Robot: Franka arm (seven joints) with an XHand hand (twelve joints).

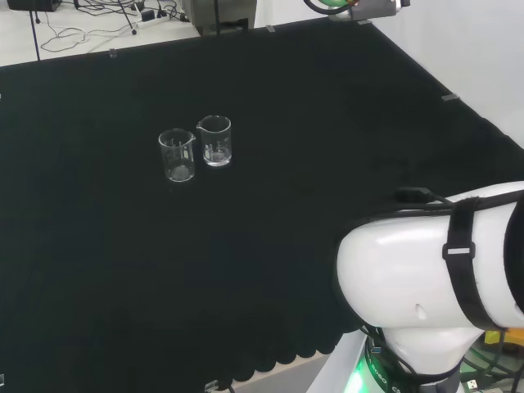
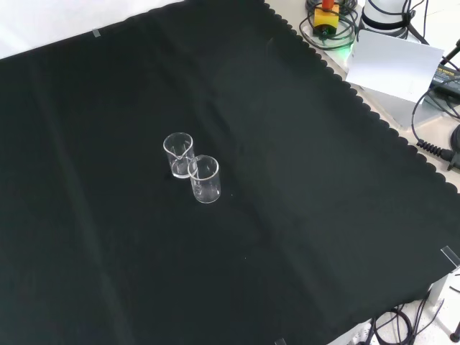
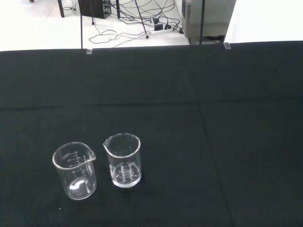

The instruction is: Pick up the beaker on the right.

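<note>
Starting out: right beaker [image 1: 215,141] in head view upright beside its twin [image 1: 177,155], untouched. I cannot tell finger state. Whole pick remains.

2 clear beakers on the black cloth [image 2: 108,237], pretty much mid-bench.

The upper beaker [image 2: 178,154] and the lower beaker [image 2: 204,179] stand upright, touching or just about, on a diagonal. The upper one holds a little clear liquid, the lower looks empty. Cloth has a scalloped edge on the right, with cables [image 2: 431,136] and a white panel [image 2: 392,65] beyond it.
</note>
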